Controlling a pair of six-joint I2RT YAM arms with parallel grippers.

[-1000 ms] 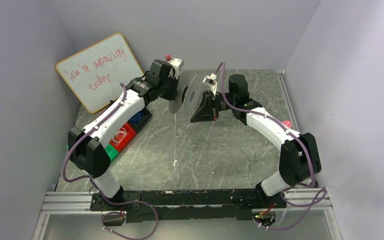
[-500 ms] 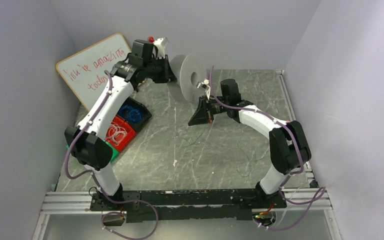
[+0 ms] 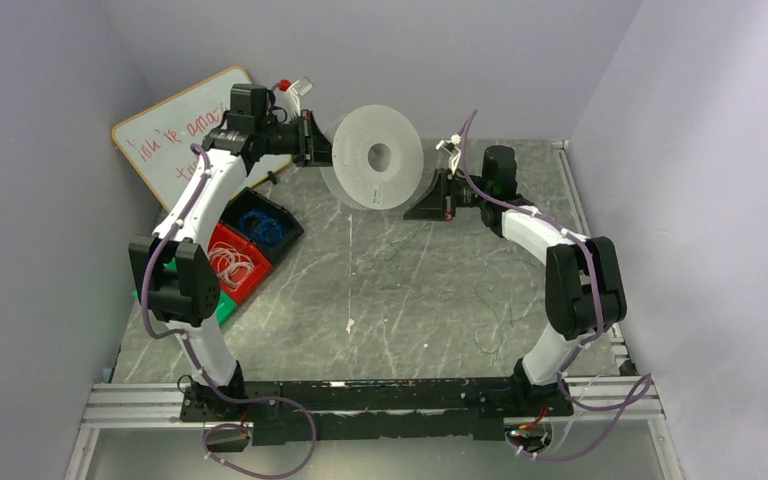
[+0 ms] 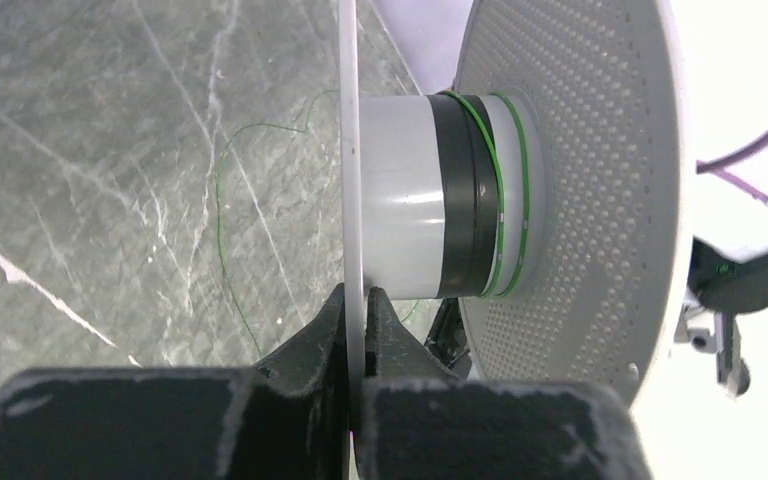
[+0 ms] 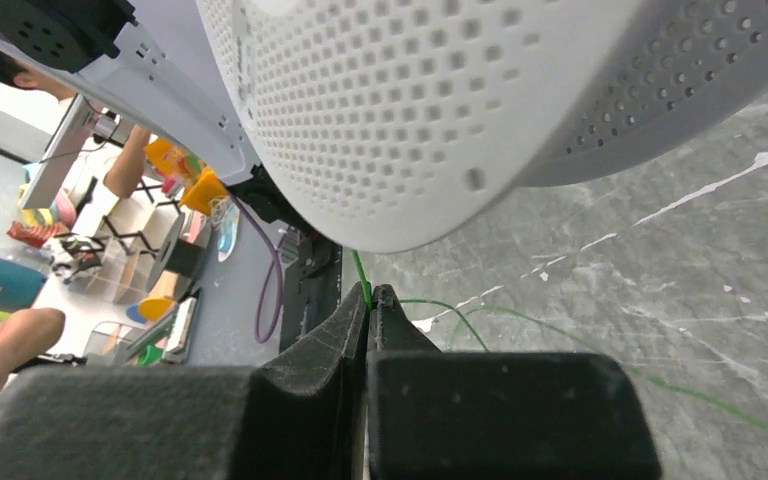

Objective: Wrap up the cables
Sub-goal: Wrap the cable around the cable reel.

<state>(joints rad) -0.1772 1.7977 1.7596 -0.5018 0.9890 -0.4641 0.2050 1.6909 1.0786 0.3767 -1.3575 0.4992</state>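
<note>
The left gripper (image 4: 353, 298) clamps the spool (image 3: 378, 157) by its thin flange, leaving the core free for winding. The right gripper (image 5: 369, 296) pinches the green cable (image 5: 361, 272), probably to feed it.

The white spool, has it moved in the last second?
Yes. The spool has risen and turned its perforated face to the camera; it now overlaps the back wall above the table's far edge, instead of sitting below it.
</note>
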